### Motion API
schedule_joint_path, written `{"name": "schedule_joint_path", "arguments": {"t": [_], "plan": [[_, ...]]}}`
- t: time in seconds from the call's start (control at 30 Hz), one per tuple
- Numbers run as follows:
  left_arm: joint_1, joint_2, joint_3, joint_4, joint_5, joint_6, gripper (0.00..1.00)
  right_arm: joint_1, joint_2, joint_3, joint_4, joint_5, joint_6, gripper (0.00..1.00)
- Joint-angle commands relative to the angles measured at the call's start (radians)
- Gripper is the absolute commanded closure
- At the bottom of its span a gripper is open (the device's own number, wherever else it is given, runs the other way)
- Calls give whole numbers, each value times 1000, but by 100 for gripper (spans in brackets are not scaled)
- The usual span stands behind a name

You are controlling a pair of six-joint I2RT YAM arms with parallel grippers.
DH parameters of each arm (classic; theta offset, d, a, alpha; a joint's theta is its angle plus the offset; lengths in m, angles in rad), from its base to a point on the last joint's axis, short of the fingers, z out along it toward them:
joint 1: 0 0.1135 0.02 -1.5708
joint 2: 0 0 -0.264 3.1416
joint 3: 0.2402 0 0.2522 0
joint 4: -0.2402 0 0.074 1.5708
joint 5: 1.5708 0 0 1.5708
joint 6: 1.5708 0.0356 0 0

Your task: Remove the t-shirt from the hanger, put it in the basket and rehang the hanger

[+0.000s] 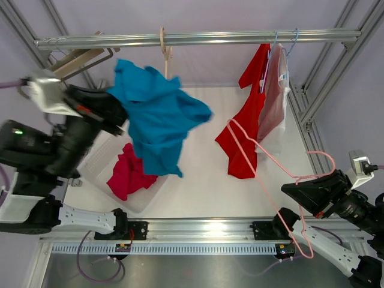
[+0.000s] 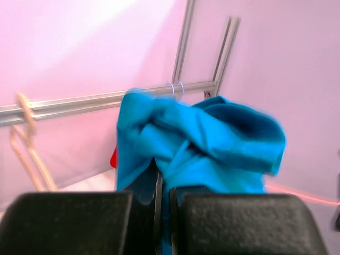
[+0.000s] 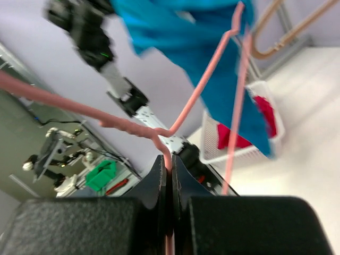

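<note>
1. The left end effector [image 1: 118, 122] was pressed together on a fold of the bright blue cotton t-shirt [image 1: 159, 120], and the cloth came out between its two black fingers [image 2: 133, 212] in the left wrist view.
2. The blue t-shirt hung bunched in the air from that grip, partly above the white plastic basket [image 1: 144, 201] at the left of the white desk [image 1: 204, 180].
3. A dark red crumpled cloth [image 1: 126, 174] lay inside the basket.
4. The right end effector [image 1: 294, 187] was shut, pinching the thin pink wire hanger [image 1: 264, 150] near its hook.
5. In the top view the pink hanger carried no cloth and was well apart from the t-shirt.
6. A red garment [image 1: 246, 132] and a pale transparent one [image 1: 275, 96] hung from the aluminium rail [image 1: 198, 39] at the right.
7. A bare wooden hanger [image 1: 166, 51] hung near the middle of the rail.
</note>
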Motion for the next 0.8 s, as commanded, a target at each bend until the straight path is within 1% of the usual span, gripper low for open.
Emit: {"name": "schedule_joint_path", "arguments": {"t": [0.0, 0.03, 0.1, 0.17, 0.2, 0.23, 0.27, 0.3, 0.33, 0.37, 0.4, 0.43, 0.47, 0.5, 0.53, 0.57, 0.6, 0.63, 0.67, 0.7, 0.73, 0.77], "plan": [[-1, 39, 251, -190, -16, 54, 100, -5, 5, -8, -94, 105, -35, 100], [-1, 62, 297, -210, -29, 71, 100, -6, 11, -7, -93, 111, -41, 100], [-1, 61, 363, -215, -48, 109, 100, -6, 19, -7, -87, 120, -58, 100], [-1, 29, 358, -194, -92, 158, 100, -6, 33, -17, -77, 117, -65, 100], [-1, 3, 274, -162, -134, 187, 100, -5, 39, -22, -64, 110, -72, 100], [-1, -29, 209, -67, -152, 212, 100, -6, 48, -26, -59, 97, -75, 100], [-1, -98, 145, -21, -184, 251, 100, -6, 56, -39, -48, 94, -78, 100], [-1, -130, 82, 19, -206, 273, 100, -6, 62, -43, -44, 90, -84, 100], [-2, -163, -36, 86, -220, 285, 100, -6, 68, -46, -38, 70, -85, 100], [-1, -225, -100, 133, -235, 321, 100, -6, 85, -56, -31, 57, -87, 100], [-1, -256, -165, 171, -270, 339, 100, -6, 94, -59, -22, 48, -90, 100], [-1, -288, -296, 237, -283, 347, 100, -6, 111, -60, -21, 41, -92, 100], [-1, -349, -367, 295, -322, 386, 100, -5, 120, -63, -16, 39, -98, 100], [-1, -380, -432, 337, -336, 394, 100, -6, 128, -65, -14, 37, -101, 100], [-1, -413, -545, 402, -350, 413, 100, -6, 142, -66, -13, 36, -101, 100], [-1, -446, -601, 453, -371, 430, 100, -6, 148, -71, -8, 31, -102, 100], [-1, -520, -645, 475, -394, 428, 100, -6, 154, -74, -1, 27, -104, 100], [-1, -554, -682, 506, -414, 424, 100, -6, 165, -77, 4, 15, -105, 100], [-1, -590, -751, 521, -442, 433, 100, -6, 169, -83, 7, 14, -105, 100], [-1, -659, -773, 511, -488, 418, 100, -6, 175, -86, 15, 13, -110, 100], [-1, -695, -790, 433, -506, 389, 100, -6, 181, -89, 16, 19, -110, 100], [-1, -726, -819, 391, -526, 325, 100, -6, 183, -95, 19, 22, -112, 100]]}}
